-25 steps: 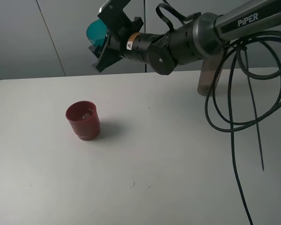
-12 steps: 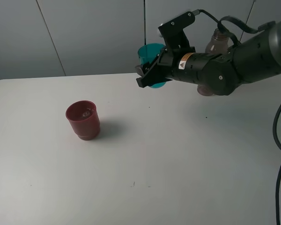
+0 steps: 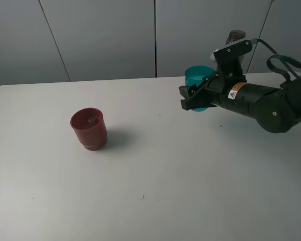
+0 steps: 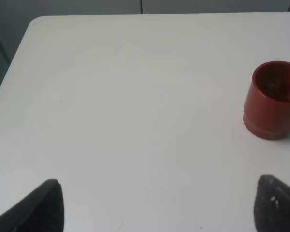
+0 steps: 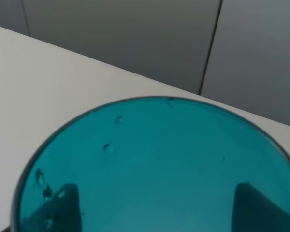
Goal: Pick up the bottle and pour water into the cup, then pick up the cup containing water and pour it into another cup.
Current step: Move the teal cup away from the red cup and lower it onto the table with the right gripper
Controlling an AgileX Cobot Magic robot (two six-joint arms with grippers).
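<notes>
Holding the teal cup (image 3: 196, 76) upright, right gripper (image 3: 193, 98) clamped around it above the desk (image 3: 155, 191), red cup (image 3: 89, 128) standing well off leftward; left gripper (image 4: 154, 203) gaping, empty.

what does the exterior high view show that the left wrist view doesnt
Unlike the left wrist view, the exterior high view shows the right end effector gripping the teal cup upright on the right side of the table, with the bottle's neck rising behind the arm. Only the left wrist view shows the left end effector, open over bare table, holding nothing. Both show the dark-red cup standing upright on the white table.
</notes>
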